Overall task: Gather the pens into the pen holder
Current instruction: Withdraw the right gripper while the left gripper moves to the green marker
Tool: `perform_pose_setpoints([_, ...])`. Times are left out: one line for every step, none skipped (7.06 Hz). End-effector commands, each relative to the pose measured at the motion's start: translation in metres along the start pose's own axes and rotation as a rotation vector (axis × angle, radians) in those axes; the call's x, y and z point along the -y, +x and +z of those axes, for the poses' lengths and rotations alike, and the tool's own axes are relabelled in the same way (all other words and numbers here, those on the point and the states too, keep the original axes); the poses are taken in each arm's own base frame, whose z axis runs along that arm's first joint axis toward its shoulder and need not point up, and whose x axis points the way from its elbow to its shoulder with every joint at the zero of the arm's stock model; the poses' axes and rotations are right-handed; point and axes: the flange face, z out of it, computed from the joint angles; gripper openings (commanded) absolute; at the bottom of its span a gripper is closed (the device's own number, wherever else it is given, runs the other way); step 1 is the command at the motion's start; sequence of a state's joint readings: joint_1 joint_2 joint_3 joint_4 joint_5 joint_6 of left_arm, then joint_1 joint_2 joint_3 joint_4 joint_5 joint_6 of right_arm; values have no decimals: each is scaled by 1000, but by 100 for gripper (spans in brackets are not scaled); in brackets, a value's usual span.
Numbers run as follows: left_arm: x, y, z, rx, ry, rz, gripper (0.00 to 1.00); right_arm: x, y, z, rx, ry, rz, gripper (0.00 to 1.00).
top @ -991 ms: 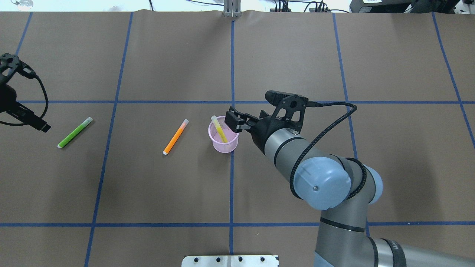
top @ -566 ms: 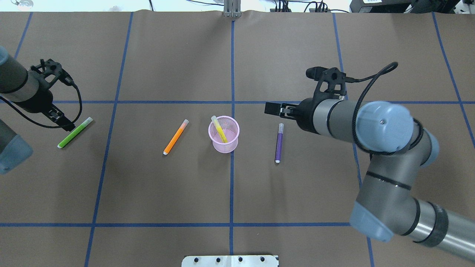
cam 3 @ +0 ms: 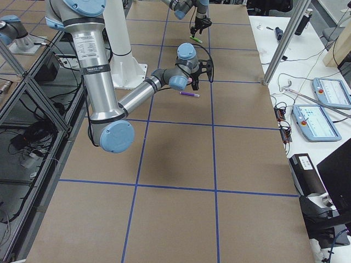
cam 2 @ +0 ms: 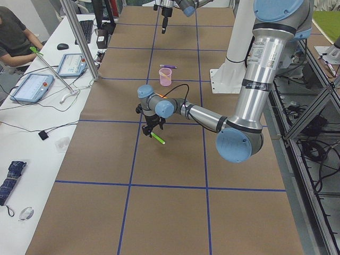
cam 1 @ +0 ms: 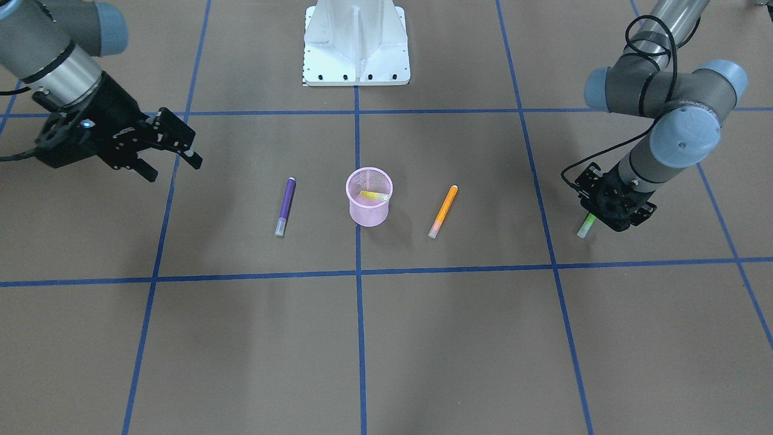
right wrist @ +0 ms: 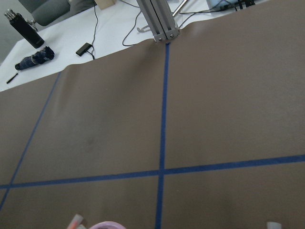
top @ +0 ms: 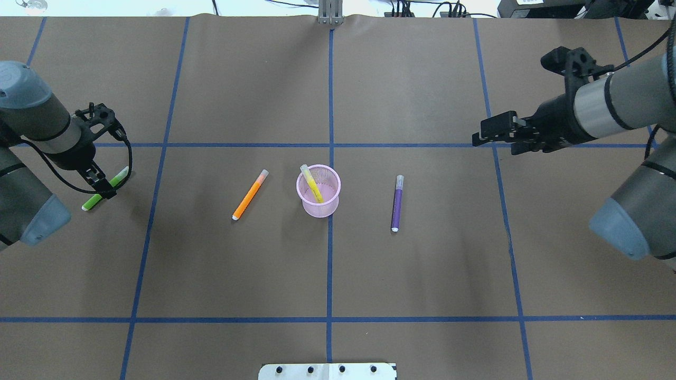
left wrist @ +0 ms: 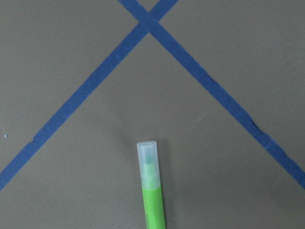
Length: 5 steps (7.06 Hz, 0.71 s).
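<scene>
**Front view:** the pink mesh cup (cam 1: 369, 212) stands upright at the middle of the table (cam 1: 362, 338). One yellow pen (cam 1: 374, 196) leans inside it. The purple pen (cam 1: 285, 205) lies flat beside the cup toward the table's right end. The orange pen (cam 1: 444, 210) lies flat toward the left end, and both are clear of the cup. The right gripper (cam 1: 172, 168) hangs near the right end with its fingers spread wide and nothing between them. The left gripper (cam 1: 611, 208) sits low over the green pen (cam 1: 585, 227) near the left end. Only the pen's pale capped tip and a little of its green barrel show past it.

**Overhead:** the yellow pen's capped end pokes above the cup's rim. The left gripper covers the middle of the green pen, with both ends showing. I cannot tell whether its fingers pinch the pen or only straddle it.

**Left side view:** the green pen slants out from under the near gripper.

**Right side view:** the purple pen lies just beside the near arm.

**Left wrist:** the green pen's cap rises from the bottom edge, which cuts off the rest of the pen.

**Right wrist:** the bottom edge cuts off the cup's rim, leaving only a pink sliver.
</scene>
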<state>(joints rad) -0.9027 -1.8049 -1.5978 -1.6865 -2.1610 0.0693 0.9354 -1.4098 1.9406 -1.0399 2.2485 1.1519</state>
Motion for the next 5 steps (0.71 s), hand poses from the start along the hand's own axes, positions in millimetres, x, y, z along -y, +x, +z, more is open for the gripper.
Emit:
perform_pose_setpoints([10,-5,10,-4,-14,0,79,5,27,-12,-5,-30,-17,98])
perform_pose_setpoints([15,-4,8,-4,-11,3,69,6,27,-10,-10,-27,-17,98])
perform_pose_setpoints([18,-8,13,-4,-21,-4,67,6,27,-10,-10,-27,-17,98])
perform_pose_setpoints([18,-10,16,-5,-26,-8,67,6,28,-9,-11,-27,-16,98])
perform_pose_setpoints([18,-11,18,-5,-28,-9,66,7,27,-8,-11,-27,-15,98])
